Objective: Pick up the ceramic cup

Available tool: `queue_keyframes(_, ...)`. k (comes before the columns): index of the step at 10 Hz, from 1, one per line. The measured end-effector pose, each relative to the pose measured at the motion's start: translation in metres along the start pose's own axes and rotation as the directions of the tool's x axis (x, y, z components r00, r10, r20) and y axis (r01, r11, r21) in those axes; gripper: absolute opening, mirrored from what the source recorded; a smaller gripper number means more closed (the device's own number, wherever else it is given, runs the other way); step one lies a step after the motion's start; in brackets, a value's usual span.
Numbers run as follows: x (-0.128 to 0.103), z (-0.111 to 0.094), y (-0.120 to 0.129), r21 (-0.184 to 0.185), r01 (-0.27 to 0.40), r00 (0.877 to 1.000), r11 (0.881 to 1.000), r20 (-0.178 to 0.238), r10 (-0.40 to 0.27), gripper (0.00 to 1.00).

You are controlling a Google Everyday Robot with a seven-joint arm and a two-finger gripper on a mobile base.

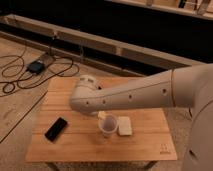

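The ceramic cup (108, 125), small, pale and round-rimmed, stands upright on the wooden table (70, 145), right of centre towards the front. My white arm (130, 95) reaches in from the right across the table, with its rounded joint (86, 95) above the table's middle. My gripper (102, 115) hangs under that joint, mostly hidden by the arm; a pale part of it shows just behind and left of the cup's rim. I cannot tell whether it touches the cup.
A flat white rectangular block (124, 125) lies right beside the cup. A black phone (56, 128) lies at the front left. Black cables and a dark box (37, 66) lie on the floor at the left. A dark wall runs behind.
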Motion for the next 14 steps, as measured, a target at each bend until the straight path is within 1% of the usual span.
queue_keyframes(1,-0.006,0.008,0.003,0.005,-0.011,1.000,1.000,0.013,0.011,0.80)
queue_keyframes(4,-0.012,0.027,0.009,0.014,-0.033,0.999,0.999,0.036,0.033,0.80)
queue_keyframes(5,-0.013,0.033,0.013,0.010,-0.039,0.998,0.999,0.041,0.039,0.76)
queue_keyframes(6,-0.012,0.037,0.016,0.006,-0.044,0.998,0.999,0.043,0.044,0.69)
queue_keyframes(8,-0.010,0.044,0.024,-0.004,-0.056,0.997,0.998,0.048,0.056,0.47)
queue_keyframes(9,-0.009,0.045,0.026,-0.007,-0.059,0.997,0.998,0.049,0.060,0.39)
queue_keyframes(10,-0.008,0.047,0.028,-0.010,-0.062,0.997,0.998,0.050,0.062,0.28)
queue_keyframes(11,-0.007,0.047,0.029,-0.012,-0.060,0.997,0.998,0.052,0.060,0.16)
queue_keyframes(13,-0.005,0.045,0.032,-0.023,-0.054,0.997,0.998,0.052,0.055,0.01)
queue_keyframes(14,-0.004,0.043,0.032,-0.029,-0.049,0.998,0.998,0.048,0.050,0.00)
